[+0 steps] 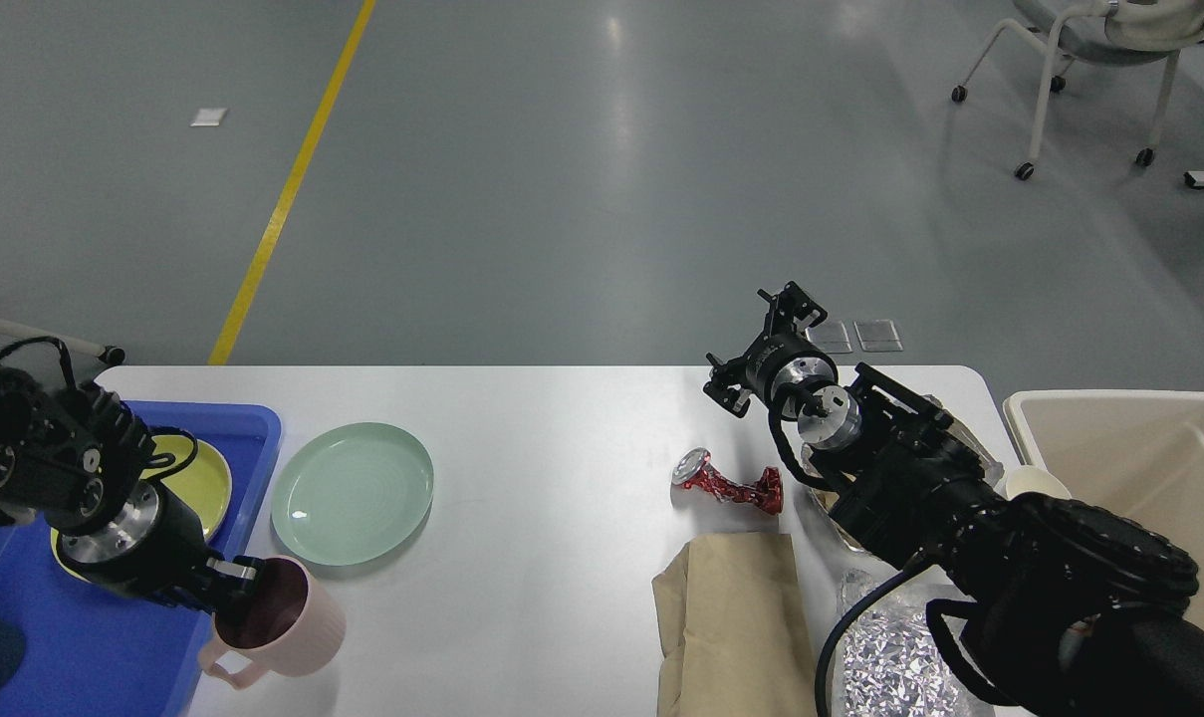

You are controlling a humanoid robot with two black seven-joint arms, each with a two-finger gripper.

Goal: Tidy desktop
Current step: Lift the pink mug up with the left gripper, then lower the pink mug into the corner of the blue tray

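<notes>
The white desktop (542,438) carries the clutter. My left gripper (235,586) is shut on the far-left rim of a pink mug (288,627) with a dark inside, at the desktop's front left beside the blue tray (84,657). The mug is tilted, with its handle pointing front-left. My right gripper (761,349) hovers over the far right part of the desktop, open and empty, behind a crushed red can (729,483).
A yellow plate (198,478) lies in the blue tray. A pale green plate (353,493) lies right of the tray. A brown paper bag (736,622) and crumpled foil (890,657) lie at the front right. A beige bin (1139,468) stands off the right edge.
</notes>
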